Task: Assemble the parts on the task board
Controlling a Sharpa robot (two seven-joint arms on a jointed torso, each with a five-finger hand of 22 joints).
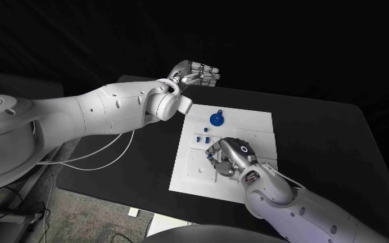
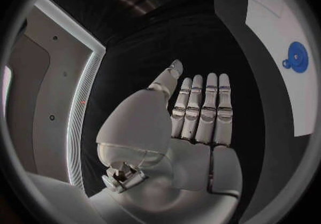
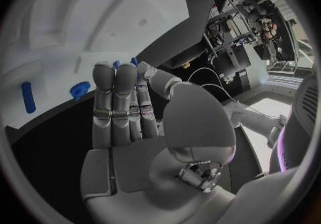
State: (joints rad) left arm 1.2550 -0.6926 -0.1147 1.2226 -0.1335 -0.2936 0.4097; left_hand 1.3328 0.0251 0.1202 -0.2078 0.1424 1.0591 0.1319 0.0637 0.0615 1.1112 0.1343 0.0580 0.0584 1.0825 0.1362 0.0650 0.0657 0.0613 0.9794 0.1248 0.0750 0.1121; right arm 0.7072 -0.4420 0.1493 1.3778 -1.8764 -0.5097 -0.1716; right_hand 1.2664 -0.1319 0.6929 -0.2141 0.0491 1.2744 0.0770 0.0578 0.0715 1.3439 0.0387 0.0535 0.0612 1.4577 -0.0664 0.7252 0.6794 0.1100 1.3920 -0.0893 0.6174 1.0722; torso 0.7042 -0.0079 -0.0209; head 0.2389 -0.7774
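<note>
While both arms reach over the black table [image 1: 324, 125]:
Task board [image 1: 251, 120]: white plate lying flat mid-table.
Round blue part [image 1: 216, 119]: on the board's far end.
Small blue parts [image 1: 202, 139]: on the board, just beside the right hand.
Left hand [image 1: 197, 75]: beyond the board's far edge, fingers straight and together, holding nothing.
Right hand [image 1: 233, 156]: low over the board's middle, fingers extended; contact cannot be told.

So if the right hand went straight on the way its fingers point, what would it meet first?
Probably the small blue parts just beyond the silver right hand's fingertips, on the white task board; depth is unclear.
</note>
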